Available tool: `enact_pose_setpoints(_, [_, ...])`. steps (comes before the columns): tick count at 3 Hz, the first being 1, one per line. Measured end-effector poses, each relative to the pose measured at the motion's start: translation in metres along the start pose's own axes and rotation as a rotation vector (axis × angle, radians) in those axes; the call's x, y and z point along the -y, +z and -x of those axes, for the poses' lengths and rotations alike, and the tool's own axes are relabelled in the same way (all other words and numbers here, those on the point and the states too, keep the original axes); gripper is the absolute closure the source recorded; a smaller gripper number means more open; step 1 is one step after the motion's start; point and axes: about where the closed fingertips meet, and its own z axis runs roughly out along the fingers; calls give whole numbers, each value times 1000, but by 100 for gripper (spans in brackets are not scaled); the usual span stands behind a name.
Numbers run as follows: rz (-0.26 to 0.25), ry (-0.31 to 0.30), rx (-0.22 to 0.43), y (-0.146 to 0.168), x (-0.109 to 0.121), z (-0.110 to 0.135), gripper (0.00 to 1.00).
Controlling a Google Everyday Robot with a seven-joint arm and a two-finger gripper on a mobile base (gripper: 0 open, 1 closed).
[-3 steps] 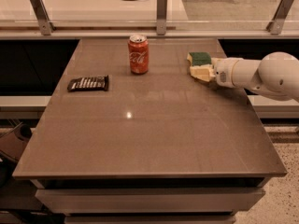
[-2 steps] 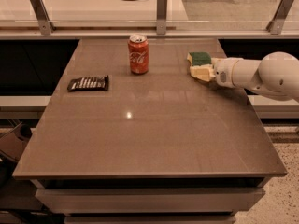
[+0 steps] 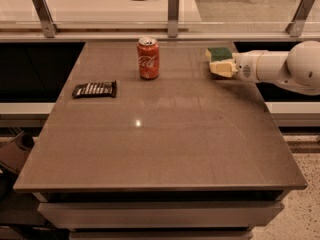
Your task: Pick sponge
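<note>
1. Grey-brown tabletop fills most of the camera view, glossy, with a small light reflection near its middle.
2. Dark green on top and pale yellow beneath, the sponge is held just above the table near the table's far right corner.
3. The pale yellow gripper is low over the table, with the sponge raised in its grip.
4. The gripper is clenched, holding the sponge.
5. The white arm reaches in from the right edge, roughly level with the tabletop.
6. A red Coca-Cola can stands upright left of the sponge, well apart from it.
7. A dark wrapped snack bar lies flat near the left edge.
8. Metal posts stand along the rail behind the table.
</note>
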Motion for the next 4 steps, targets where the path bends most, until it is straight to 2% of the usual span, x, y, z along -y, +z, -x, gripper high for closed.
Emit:
enact_pose_setpoints(2, [26,-41,-7,-14,1,29,100])
enact_pose_setpoints(3, [29,-92,-17,-29,-5,53,100])
enact_pose_setpoints(4, [20,-121,-19,-40,-8,67,100])
